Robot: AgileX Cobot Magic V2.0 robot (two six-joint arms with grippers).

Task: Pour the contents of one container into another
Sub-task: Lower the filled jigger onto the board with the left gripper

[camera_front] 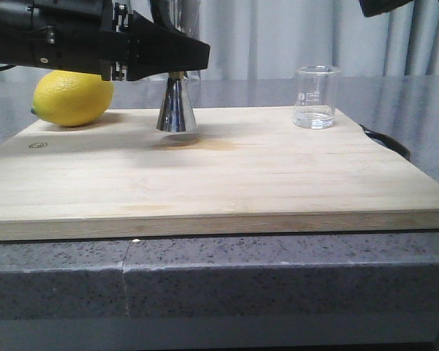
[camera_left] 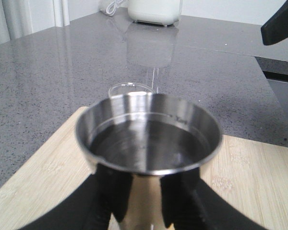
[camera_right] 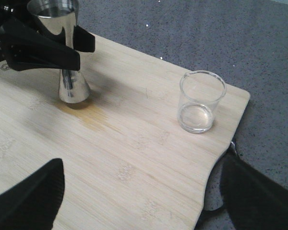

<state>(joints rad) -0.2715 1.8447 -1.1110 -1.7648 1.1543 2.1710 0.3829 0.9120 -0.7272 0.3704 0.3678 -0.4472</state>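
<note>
The steel jigger (camera_front: 176, 108) stands upright at the back middle of the wooden board (camera_front: 278, 175), its base on or barely above the wood. My left gripper (camera_front: 177, 64) is shut on its waist. In the left wrist view the fingers (camera_left: 113, 191) clamp it just below the wide top cup (camera_left: 149, 136), which looks dark inside. The clear glass beaker (camera_front: 316, 97) stands alone at the board's back right with a little clear liquid at its bottom (camera_right: 198, 117). My right gripper (camera_right: 141, 191) hangs open above the board's near right part, empty and well short of the beaker.
A yellow lemon (camera_front: 73, 97) lies at the board's back left, close to my left arm. A damp brownish stain (camera_right: 89, 115) marks the wood by the jigger's foot. A black handle (camera_front: 388, 140) sticks out at the board's right edge. Grey speckled counter (camera_front: 417, 95) surrounds the board.
</note>
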